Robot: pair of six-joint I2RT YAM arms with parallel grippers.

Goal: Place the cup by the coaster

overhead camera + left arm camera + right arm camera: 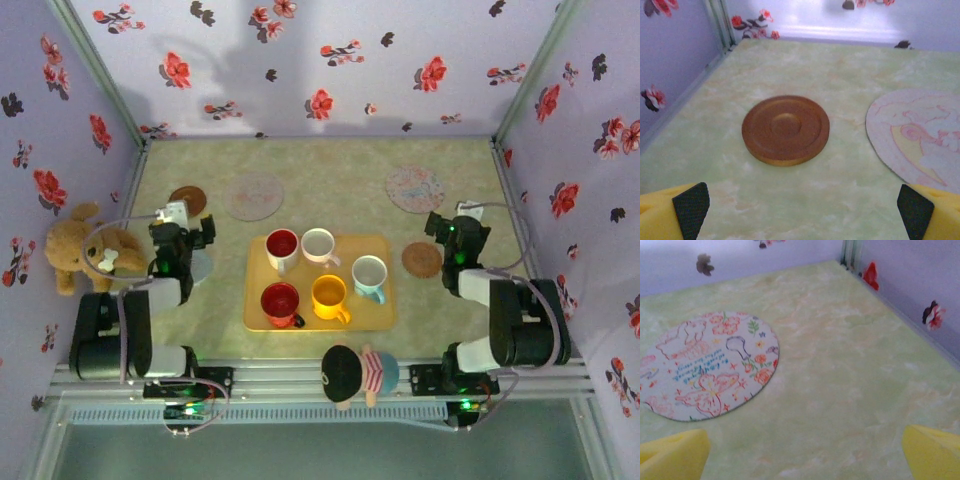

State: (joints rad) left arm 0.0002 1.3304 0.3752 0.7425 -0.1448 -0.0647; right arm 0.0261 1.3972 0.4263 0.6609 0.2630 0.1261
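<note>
Several cups stand on a yellow tray [385,318] in the middle of the table: a white cup with a red inside [281,247], a white cup [319,244], a white and teal cup [369,274], a red cup [280,302] and a yellow cup [330,296]. A brown wooden coaster [187,200] [785,130] lies at the back left, just ahead of my left gripper [188,222] [802,210], which is open and holds nothing. Another brown coaster [421,260] lies right of the tray, beside my right gripper [452,222] [805,450], also open with nothing in it.
A pinkish round mat [254,196] [920,135] and a floral round mat [415,189] [705,362] lie toward the back. A grey-blue coaster [201,266] sits by the left arm. A teddy bear [85,250] is at the left wall, a doll [355,375] at the front edge.
</note>
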